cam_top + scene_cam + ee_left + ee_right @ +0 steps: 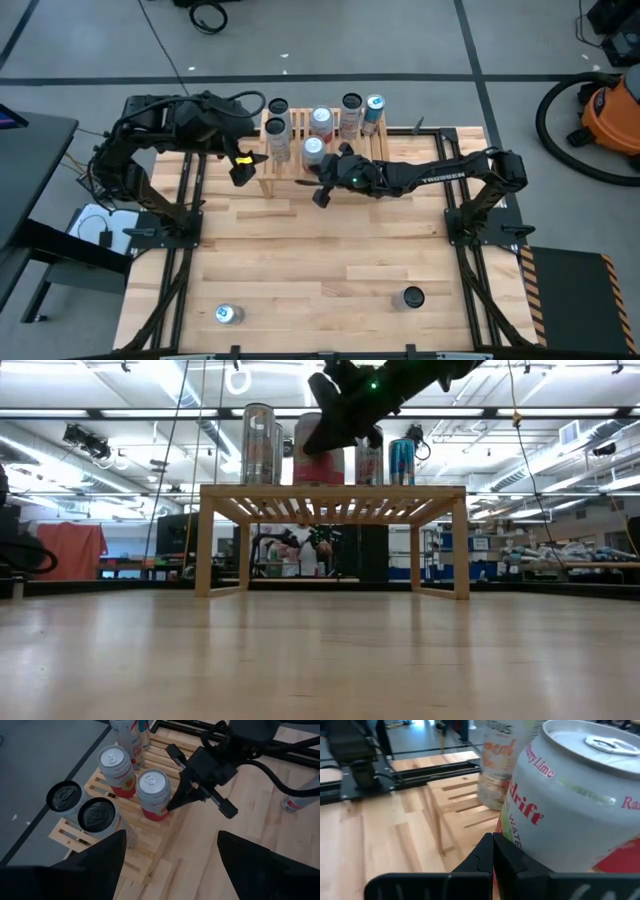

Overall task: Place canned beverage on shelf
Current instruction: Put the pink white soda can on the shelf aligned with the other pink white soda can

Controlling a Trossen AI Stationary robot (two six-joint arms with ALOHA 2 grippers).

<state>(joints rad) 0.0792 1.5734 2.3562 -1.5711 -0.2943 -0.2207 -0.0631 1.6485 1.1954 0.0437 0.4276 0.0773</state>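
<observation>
The wooden shelf (268,182) stands at the table's far middle with several cans upright on its slatted top (146,836). Nearest the shelf's front edge stands a red-and-white beverage can (152,795) with a silver lid, on its base. My right gripper (171,806) is shut and reaches in from the table's right, its tips at that can's side. My left gripper (240,170) hangs open above the shelf's left end, nothing between its fingers. My right gripper lays the tips of its shut fingers (492,851) against the can's side wall (525,837), low on the side toward the table's near edge. The fingers slant a little downward and come from the table's right and near side. The can stands upright on the shelf's slats.
Behind and beside the touched can, other cans (321,120) crowd the shelf's top. Two more cans stand on the table near its front edge, one at the left (228,314) and a dark one at the right (411,297). Bare wood lies between them and the shelf.
</observation>
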